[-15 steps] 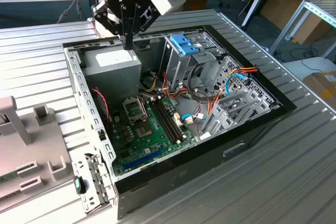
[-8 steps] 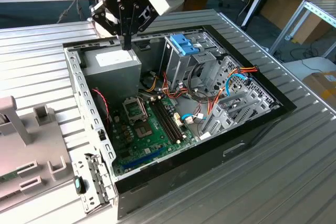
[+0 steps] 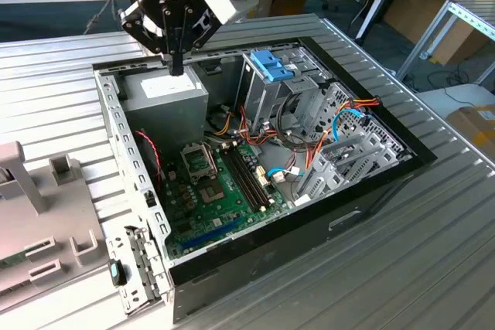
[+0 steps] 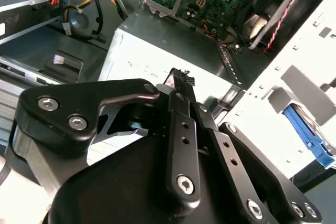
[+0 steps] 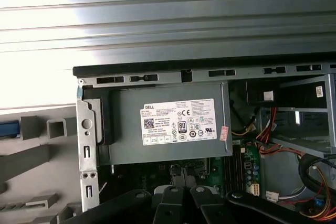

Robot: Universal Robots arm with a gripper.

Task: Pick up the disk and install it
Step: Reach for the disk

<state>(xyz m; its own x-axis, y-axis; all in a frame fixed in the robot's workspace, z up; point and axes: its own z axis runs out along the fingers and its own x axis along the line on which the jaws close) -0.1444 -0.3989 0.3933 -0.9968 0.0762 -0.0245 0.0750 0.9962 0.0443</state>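
I see the gripper (image 3: 176,69) poised over the power supply (image 3: 158,102) inside the open computer case (image 3: 124,148), jaws clenched together on nothing. In the second wrist view the disk (image 4: 306,131) lies outside the case wall, well apart from the gripper.

My work table and its load

The ribbed silver metal table (image 3: 433,253) carries an open computer case (image 3: 271,256), which lies on its side with the inside facing up and its black wall flat on the slats. Just beside the case, at the exterior view's left, a light grey plastic panel (image 3: 46,237) with raised blocks also lies on the table. In the first wrist view I see bare slats (image 5: 157,14) beyond the case's rim (image 5: 157,72), and the panel (image 5: 31,156) next to it.
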